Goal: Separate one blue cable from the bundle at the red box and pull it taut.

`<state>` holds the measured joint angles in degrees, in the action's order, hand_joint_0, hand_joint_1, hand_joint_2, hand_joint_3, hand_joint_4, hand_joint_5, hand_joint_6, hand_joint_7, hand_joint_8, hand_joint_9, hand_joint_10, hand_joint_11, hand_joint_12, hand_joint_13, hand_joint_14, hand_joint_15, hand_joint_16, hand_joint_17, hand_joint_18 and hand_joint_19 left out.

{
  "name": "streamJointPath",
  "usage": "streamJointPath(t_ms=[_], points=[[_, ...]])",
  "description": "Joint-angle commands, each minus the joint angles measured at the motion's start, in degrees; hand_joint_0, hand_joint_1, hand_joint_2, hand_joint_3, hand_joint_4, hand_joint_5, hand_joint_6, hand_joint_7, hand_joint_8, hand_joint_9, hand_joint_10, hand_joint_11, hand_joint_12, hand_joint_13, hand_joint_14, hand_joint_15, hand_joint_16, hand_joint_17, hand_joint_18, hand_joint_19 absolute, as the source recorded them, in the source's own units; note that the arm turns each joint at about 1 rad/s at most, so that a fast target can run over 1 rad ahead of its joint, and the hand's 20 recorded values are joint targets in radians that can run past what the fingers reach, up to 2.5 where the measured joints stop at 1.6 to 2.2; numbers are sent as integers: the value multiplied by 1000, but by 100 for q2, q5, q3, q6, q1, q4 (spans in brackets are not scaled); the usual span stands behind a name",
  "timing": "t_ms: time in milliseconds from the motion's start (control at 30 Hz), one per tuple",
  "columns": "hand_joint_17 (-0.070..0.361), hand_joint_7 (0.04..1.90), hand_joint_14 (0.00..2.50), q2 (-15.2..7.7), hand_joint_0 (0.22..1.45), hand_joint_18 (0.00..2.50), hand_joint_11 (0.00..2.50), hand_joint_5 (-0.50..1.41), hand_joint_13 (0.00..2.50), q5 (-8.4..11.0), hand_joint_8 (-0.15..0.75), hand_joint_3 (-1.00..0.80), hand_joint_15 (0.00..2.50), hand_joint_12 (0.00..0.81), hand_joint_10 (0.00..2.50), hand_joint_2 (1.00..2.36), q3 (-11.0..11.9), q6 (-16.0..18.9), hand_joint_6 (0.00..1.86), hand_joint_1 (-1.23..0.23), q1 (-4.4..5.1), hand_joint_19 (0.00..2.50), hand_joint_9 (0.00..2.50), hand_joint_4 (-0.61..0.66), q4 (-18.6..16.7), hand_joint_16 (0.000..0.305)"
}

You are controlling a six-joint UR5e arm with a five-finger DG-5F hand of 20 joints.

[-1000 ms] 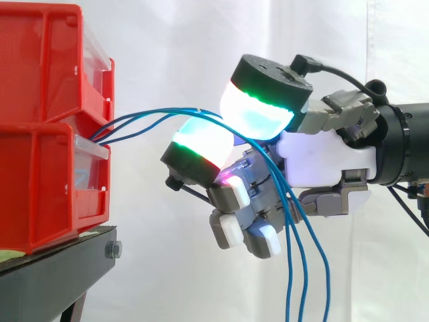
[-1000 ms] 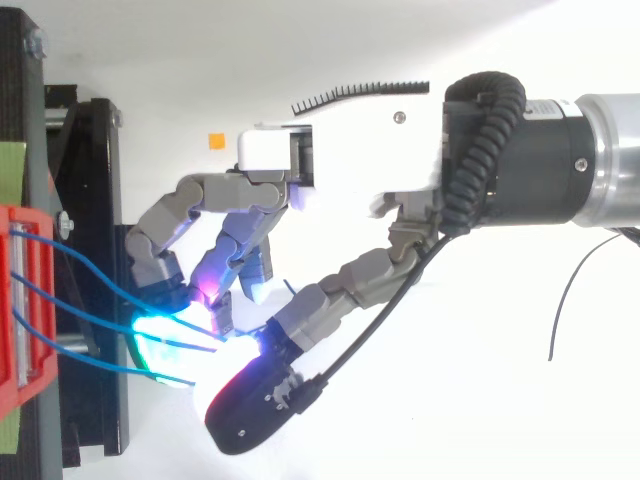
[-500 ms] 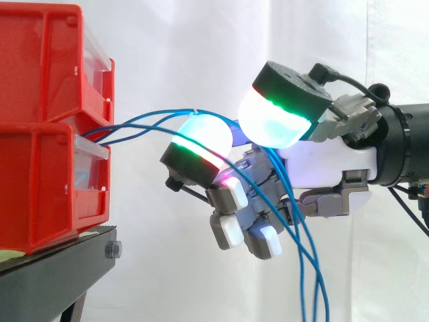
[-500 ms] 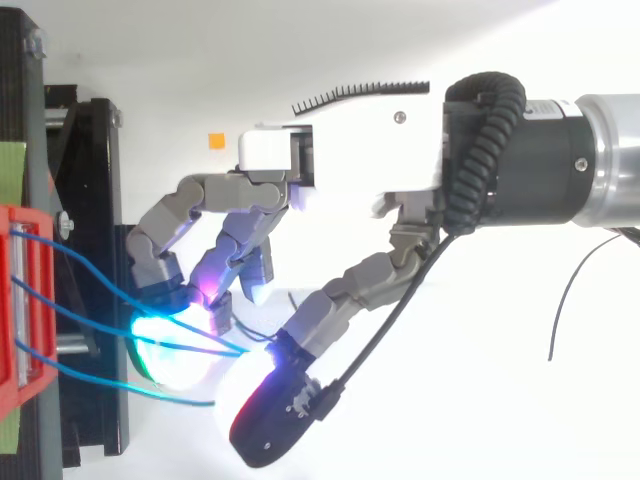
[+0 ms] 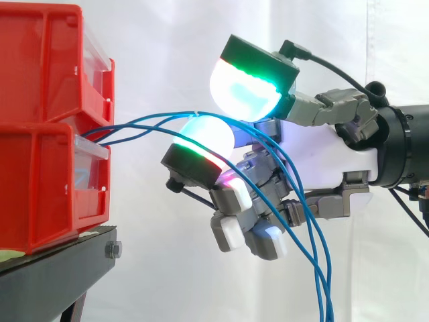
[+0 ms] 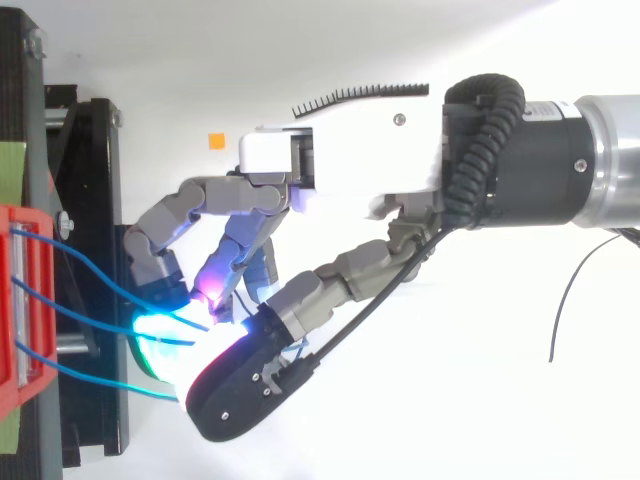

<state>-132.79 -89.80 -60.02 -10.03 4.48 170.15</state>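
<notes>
Two red bins (image 5: 47, 134) are stacked at the left on a black stand (image 5: 60, 268). Three blue cables (image 5: 144, 122) leave the gap between the bins, arch rightward and hang down at the lower right. My hand (image 5: 328, 168) reaches in from the right with its fingers curled. The cables lie across a cyan-glowing fingertip (image 5: 204, 137) and pass beneath the raised thumb pad (image 5: 241, 90), then run down past the palm. From above, the cables (image 6: 90, 290) fan out from the bin (image 6: 25, 300) and end under the thumb, which covers the fingertips there.
A white curtain hangs behind everything. From above, the black stand (image 6: 95, 200) extends right of the bin, beneath the fingertips. A small orange mark (image 6: 216, 140) sits on the white surface above the hand.
The thumb swung out to the right, then back left and higher, over the glowing fingertip. The hanging cable ends shifted right. Arm and bins stayed put.
</notes>
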Motion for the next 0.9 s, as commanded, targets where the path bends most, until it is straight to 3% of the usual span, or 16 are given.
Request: streamJointPath(t_ms=[0, 67, 200, 367, 400, 467, 633, 767, 867], points=[[98, 1216, 22, -1, 601, 839, 827, -101, 779, 6, 323, -402, 611, 348, 25, 1009, -1, 1, 743, -613, 0, 1011, 971, 9, 0, 43], [99, 1194, 21, -1, 593, 834, 822, -115, 776, 6, 328, -330, 620, 351, 27, 1014, -1, 1, 760, -619, 0, 1003, 954, 7, 0, 44], [103, 1141, 21, -1, 590, 826, 852, -156, 764, -20, 322, -238, 629, 362, 27, 1017, -1, 9, 807, -787, -9, 1007, 909, 19, 0, 46], [104, 1126, 22, -1, 623, 819, 869, -176, 749, -29, 315, -309, 622, 363, 28, 1013, -1, 45, 827, -851, -26, 992, 879, 50, 0, 46], [104, 1108, 21, -1, 612, 820, 862, -175, 750, -29, 315, -423, 624, 364, 27, 1006, -1, 45, 830, -863, -26, 989, 878, 55, 0, 46], [105, 1100, 23, -1, 590, 825, 854, -168, 761, -38, 320, -500, 624, 365, 28, 1000, -1, 45, 826, -810, -26, 986, 897, 57, 27, 47], [103, 1132, 22, -1, 569, 855, 835, -138, 790, -38, 325, -500, 611, 362, 26, 1000, -1, 45, 786, -504, -26, 996, 959, 54, 27, 46], [98, 1145, 20, -1, 622, 861, 842, -127, 806, -38, 326, -500, 609, 357, 27, 1000, -9, 45, 780, -468, -26, 1003, 994, 40, 9, 44], [100, 1173, 22, -1, 615, 855, 846, -127, 783, -38, 328, -398, 606, 357, 28, 1009, -1, 45, 780, -561, -26, 1004, 983, 38, 18, 44]])
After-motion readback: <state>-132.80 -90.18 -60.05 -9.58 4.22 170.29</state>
